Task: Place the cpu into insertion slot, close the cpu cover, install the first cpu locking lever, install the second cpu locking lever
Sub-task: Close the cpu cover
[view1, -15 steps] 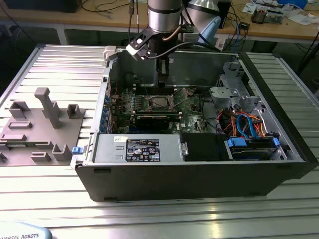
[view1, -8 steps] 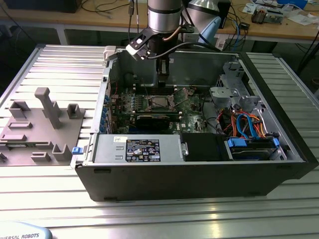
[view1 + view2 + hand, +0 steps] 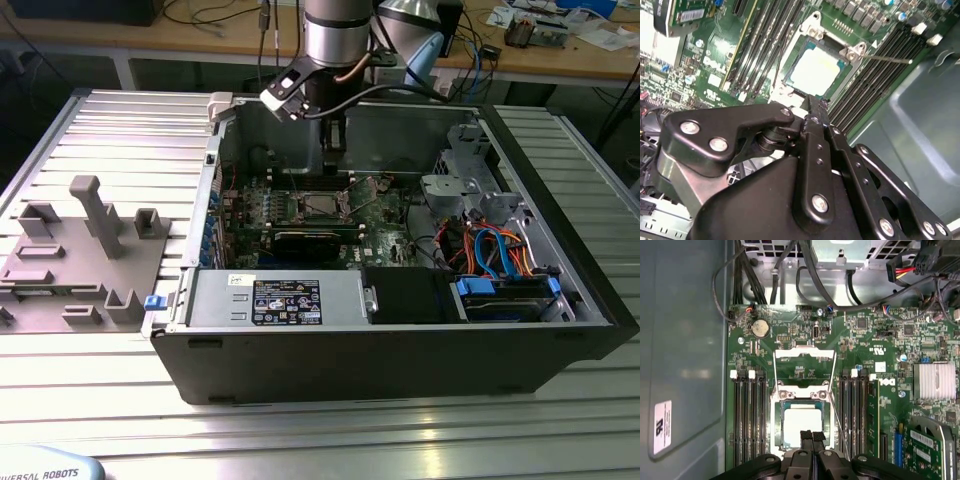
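Starting at the exterior view's left, we've got a grey moulded fixture (image 3: 90, 235) lying well away from the fingers, outside the computer case (image 3: 400, 360). Moving in, the gripper (image 3: 334, 165) hangs inside the case. In the first wrist view its black metal fingers (image 3: 806, 436) are pressed together with nothing between them. Just beyond the fingertips sits the cpu (image 3: 800, 421), flat in the insertion slot (image 3: 778, 412), its matte silvery top square to the shiny rim. Farther out, straight ahead of the fingers across the chip, the cpu cover (image 3: 805, 354) is swung open off the socket, a thin bright frame with a big square hole. A thin wire locking lever (image 3: 838, 425) runs lengthwise beside the slot and passes close by the fingers' side; we judge it unlatched.
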Available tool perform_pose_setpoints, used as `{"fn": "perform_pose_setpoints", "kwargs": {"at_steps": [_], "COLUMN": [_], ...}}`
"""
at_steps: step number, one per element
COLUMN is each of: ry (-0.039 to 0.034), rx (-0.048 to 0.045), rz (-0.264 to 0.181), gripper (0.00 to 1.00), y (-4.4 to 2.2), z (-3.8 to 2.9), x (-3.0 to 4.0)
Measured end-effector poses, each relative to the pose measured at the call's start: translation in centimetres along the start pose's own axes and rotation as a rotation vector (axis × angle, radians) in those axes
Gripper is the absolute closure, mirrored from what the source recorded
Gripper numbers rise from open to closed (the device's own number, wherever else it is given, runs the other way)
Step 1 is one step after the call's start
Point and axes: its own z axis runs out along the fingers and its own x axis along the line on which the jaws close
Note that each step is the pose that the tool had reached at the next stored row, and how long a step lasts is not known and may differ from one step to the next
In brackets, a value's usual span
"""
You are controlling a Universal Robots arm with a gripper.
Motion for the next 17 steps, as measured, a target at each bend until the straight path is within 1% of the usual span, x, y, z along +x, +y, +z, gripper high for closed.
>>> {"fn": "perform_pose_setpoints", "kwargs": {"at_steps": [6,8,13,16,17], "ry": [-0.0001,0.0000,0.0002,0.0011,0.0010], "rx": [0.0015,0.0027,0.0062,0.0119,0.0132], "rz": [0.000,0.000,0.000,-0.001,0.000], "gripper": [0.89,0.89,0.89,0.89,0.89], "y": [1.03,1.64,2.85,4.22,4.49], "z": [0.05,0.07,0.14,0.26,0.28], "x": [0.00,-0.01,-0.10,-0.27,-0.29]}}
